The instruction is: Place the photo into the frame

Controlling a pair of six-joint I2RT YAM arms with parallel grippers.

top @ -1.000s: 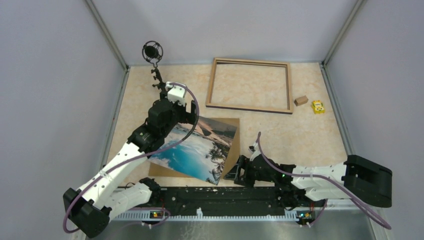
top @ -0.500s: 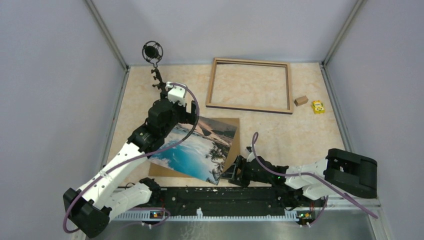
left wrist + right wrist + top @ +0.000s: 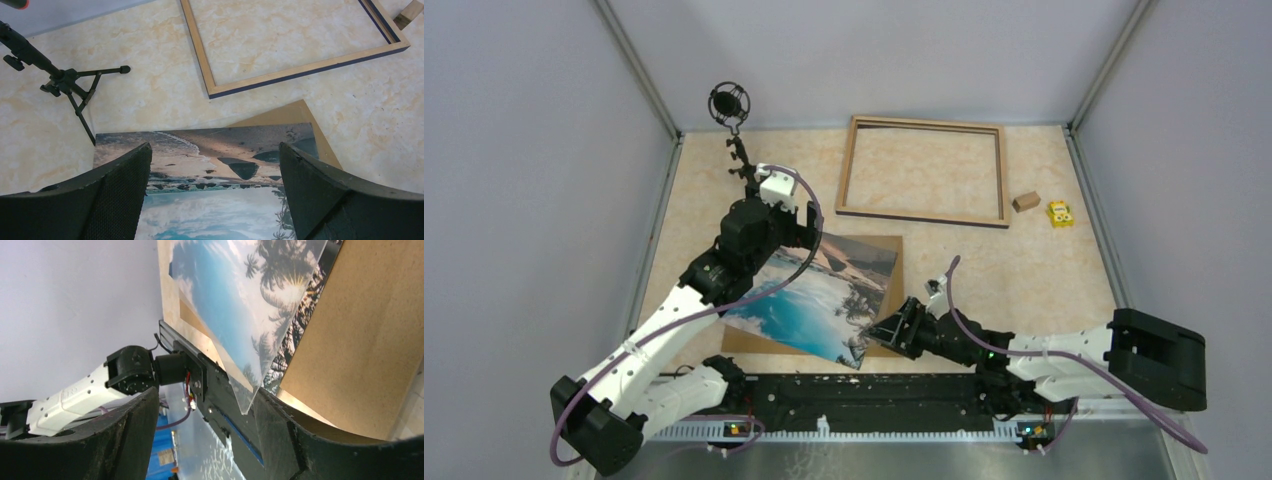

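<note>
Right jaws astride photo (image 3: 235, 300) corner

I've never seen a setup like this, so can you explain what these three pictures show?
This is a robot: two arms bolted at the near edge of a table. One picture looks down from above. The other two come from a camera on each wrist, so the dark curved shapes there are that arm's own fingers. On the table lie an empty wooden frame, a beach photo resting on a brown board, a small wooden block, a yellow item and a microphone on a tripod. The left end effector hangs open over the photo, holding nothing. The right end effector has the photo's near corner between its open fingers, not yet gripped.
</note>
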